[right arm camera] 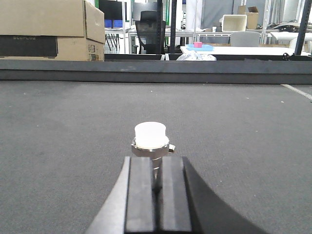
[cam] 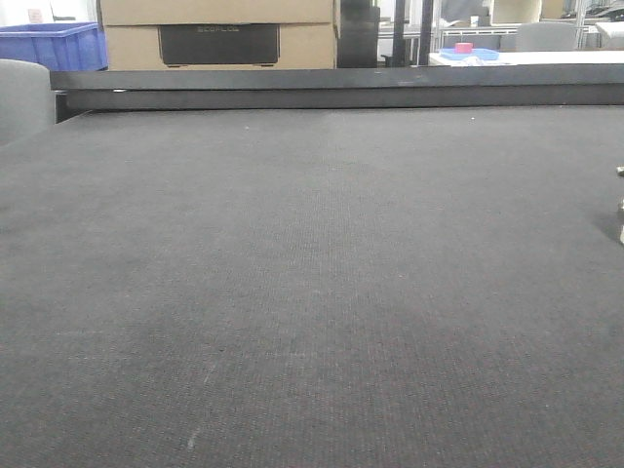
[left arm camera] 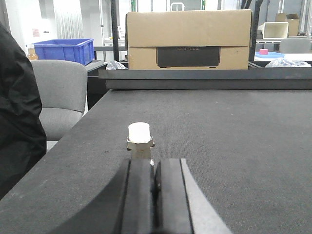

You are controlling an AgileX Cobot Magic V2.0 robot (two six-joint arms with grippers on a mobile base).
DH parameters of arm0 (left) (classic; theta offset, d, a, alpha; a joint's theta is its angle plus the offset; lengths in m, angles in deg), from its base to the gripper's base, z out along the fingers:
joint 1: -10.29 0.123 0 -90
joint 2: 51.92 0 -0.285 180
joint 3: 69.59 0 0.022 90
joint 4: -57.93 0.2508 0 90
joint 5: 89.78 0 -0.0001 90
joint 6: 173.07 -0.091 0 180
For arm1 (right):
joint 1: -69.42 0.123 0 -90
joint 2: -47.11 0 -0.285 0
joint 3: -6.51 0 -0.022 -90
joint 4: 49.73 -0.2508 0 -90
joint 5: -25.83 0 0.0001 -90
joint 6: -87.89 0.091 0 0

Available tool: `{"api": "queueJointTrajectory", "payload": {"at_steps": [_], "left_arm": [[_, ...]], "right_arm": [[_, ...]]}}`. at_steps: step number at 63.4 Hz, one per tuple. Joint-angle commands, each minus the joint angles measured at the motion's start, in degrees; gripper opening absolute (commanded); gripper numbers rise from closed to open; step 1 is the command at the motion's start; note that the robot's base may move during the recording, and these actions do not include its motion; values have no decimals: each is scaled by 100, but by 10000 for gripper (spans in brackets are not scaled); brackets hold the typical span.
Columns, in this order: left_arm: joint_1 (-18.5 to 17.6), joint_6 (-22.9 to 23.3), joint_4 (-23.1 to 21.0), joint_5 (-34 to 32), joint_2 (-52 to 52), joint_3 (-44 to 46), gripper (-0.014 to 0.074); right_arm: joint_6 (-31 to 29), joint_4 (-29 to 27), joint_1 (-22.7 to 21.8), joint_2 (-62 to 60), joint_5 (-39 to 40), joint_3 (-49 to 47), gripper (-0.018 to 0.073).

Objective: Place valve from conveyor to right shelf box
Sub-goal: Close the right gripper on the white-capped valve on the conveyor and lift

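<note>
The right pincer (right arm camera: 156, 162) sits low at centre, its two dark fingers (right arm camera: 141, 195) drawn close together, with a valve (right arm camera: 151, 139) standing beyond them. The valve's white cap and silvery hex collar rise just ahead of the fingertips. The dark grey conveyor (right arm camera: 63, 141) spreads ahead and to both sides. Far ahead to the left stands a cardboard box (right arm camera: 48, 19), and far ahead to the right a white table (right arm camera: 234, 49).

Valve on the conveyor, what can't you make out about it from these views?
Left wrist view: the valve has its lower part hidden behind the left claw; grip unclear.
Right wrist view: the right claw likewise hides the lower part of a valve.
Front view: a metal piece is cut off by the right edge.
</note>
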Motion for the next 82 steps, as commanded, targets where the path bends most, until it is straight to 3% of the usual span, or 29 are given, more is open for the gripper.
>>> {"api": "queueJointTrajectory", "payload": {"at_steps": [1,32,45,65,75,82], "left_arm": [[9,17,-36,-94,-17,7,-111],[7,17,-36,-287,-17,7,-111],[7,17,-399,-217,-17,7,-111],[7,17,-401,-763,-17,113,-111],[7,17,93,-314,48,981,-111],[7,17,521,472,422,1788,-111]], "right_arm": [[-6,-31,-31,-21,114,-2,-162],[-6,-31,-31,-21,114,-2,-162],[-6,-31,-31,-21,114,-2,-162],[-6,-31,-31,-21,932,-2,-162],[-6,-31,-31,-21,717,-394,-162],[-6,-31,-31,-21,463,-1054,-162]]}}
